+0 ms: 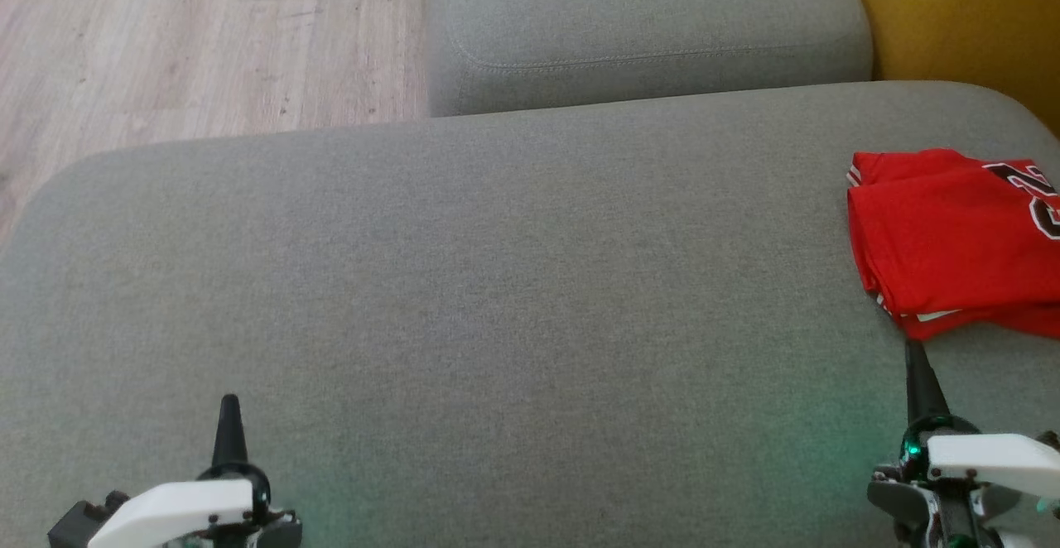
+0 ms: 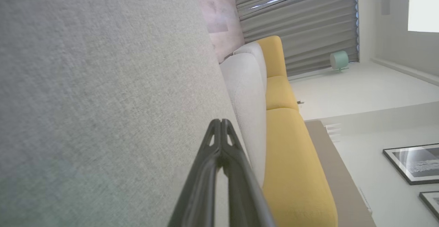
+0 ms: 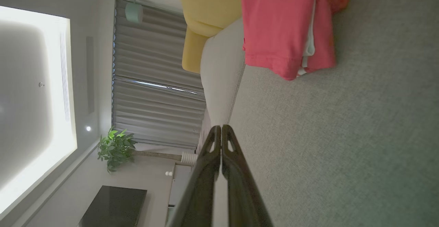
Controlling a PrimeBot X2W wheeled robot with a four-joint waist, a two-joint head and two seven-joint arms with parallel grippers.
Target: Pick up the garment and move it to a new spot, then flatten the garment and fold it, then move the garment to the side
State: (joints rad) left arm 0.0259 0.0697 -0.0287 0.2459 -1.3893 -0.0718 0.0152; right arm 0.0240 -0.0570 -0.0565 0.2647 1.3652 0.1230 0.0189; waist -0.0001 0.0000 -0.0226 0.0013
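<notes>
Folded red garment [image 1: 952, 242] at right edge of grey woven sofa cushion [image 1: 497, 283], open room leftward, left hand [image 1: 229, 406] and right hand [image 1: 913, 351] closed, empty

Garment [image 1: 952, 242] lies on the big cushion [image 1: 497, 283] at 3 o'clock, running off the head view's edge. Right end effector [image 1: 913, 351] at 5 o'clock, tip just before the garment's near corner. Left end effector [image 1: 229, 406] at 7 o'clock over the same cushion, well apart from the garment. Small cushion [image 1: 646, 26] behind at 12 o'clock, against the big one. Floor [image 1: 166, 43] at 10 o'clock, another seat [image 1: 952, 10] at 1 o'clock.
</notes>
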